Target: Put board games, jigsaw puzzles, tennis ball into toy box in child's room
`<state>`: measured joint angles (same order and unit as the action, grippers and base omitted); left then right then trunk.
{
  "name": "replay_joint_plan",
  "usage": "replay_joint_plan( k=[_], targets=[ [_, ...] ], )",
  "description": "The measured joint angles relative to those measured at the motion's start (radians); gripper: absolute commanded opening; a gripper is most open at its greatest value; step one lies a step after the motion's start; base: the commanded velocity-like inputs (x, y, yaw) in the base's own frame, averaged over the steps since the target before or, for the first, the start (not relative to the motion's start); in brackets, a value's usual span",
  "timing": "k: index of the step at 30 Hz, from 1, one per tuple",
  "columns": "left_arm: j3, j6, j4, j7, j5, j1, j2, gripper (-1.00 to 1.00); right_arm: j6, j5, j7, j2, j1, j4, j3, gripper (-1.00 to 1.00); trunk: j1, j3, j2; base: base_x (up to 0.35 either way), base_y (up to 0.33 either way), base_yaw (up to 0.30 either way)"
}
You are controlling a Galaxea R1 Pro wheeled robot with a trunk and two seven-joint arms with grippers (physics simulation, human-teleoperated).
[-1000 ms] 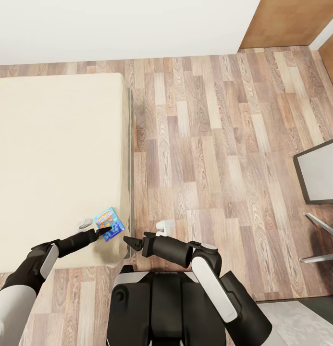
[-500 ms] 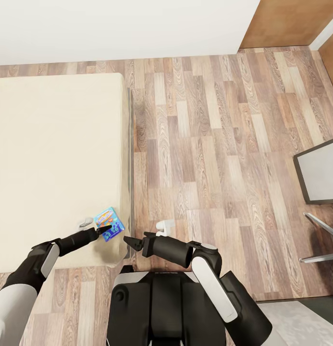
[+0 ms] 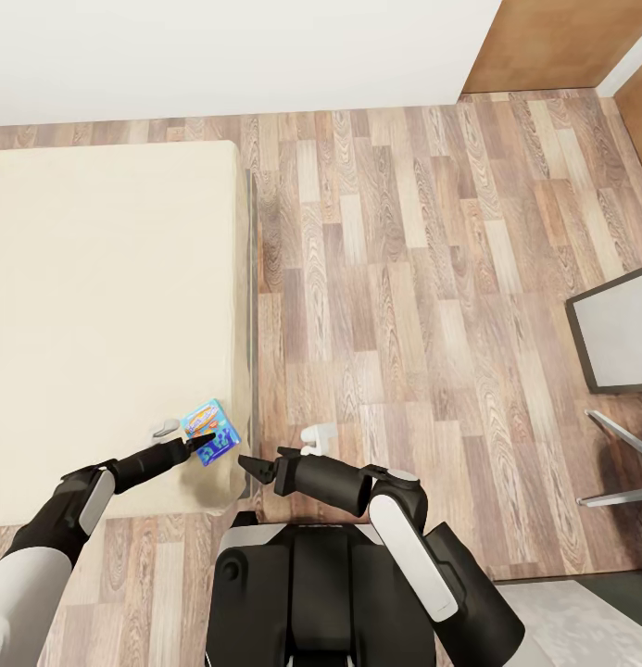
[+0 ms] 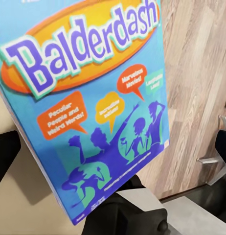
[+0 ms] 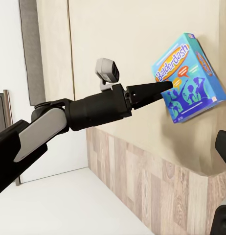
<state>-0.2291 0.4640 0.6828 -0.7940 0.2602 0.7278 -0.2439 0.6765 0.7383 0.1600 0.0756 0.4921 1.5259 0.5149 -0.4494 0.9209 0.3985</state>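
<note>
One board game (image 3: 210, 432), a blue "Balderdash" box (image 4: 93, 98), lies at the near right corner of the cream bed (image 3: 98, 278). My left gripper (image 3: 198, 447) is at the box's near edge, open. In the left wrist view its fingers (image 4: 5, 152) stand wide apart at the picture's two sides, with the box between and ahead of them. The right wrist view shows the left gripper's tips (image 5: 167, 88) in front of the box's left part. My right gripper (image 3: 246, 463) hovers open beside the bed's corner, holding nothing.
The bed's grey padded edge (image 3: 251, 306) runs along its right side, with wood-plank floor (image 3: 404, 278) beyond. A dark-framed grey panel (image 3: 617, 338) and thin metal legs (image 3: 617, 463) stand at the right. A brown wooden panel (image 3: 552, 46) is at the far right.
</note>
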Motion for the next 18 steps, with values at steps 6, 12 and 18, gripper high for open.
replay_joint_plan(
  k=[6, 12, 18],
  targets=[
    [0.000, -0.001, 0.000, -0.001, 0.001, 0.000, 0.000, 1.00, 0.000, 0.001, 0.000, 0.000, 0.000, 0.000, 0.000, 1.00, 0.000, 0.000, 0.000, 0.000, 0.000, 0.000],
    [0.000, -0.001, 0.000, -0.002, 0.001, 0.000, 0.000, 1.00, 0.000, 0.000, 0.000, -0.001, 0.000, 0.000, 0.000, 1.00, 0.000, 0.000, 0.000, 0.000, 0.000, 0.000],
    [0.000, -0.001, 0.000, -0.011, 0.001, 0.000, 0.001, 1.00, 0.000, 0.000, 0.000, 0.000, 0.000, 0.000, 0.000, 1.00, 0.000, 0.000, 0.000, 0.000, 0.000, 0.000]
  ],
)
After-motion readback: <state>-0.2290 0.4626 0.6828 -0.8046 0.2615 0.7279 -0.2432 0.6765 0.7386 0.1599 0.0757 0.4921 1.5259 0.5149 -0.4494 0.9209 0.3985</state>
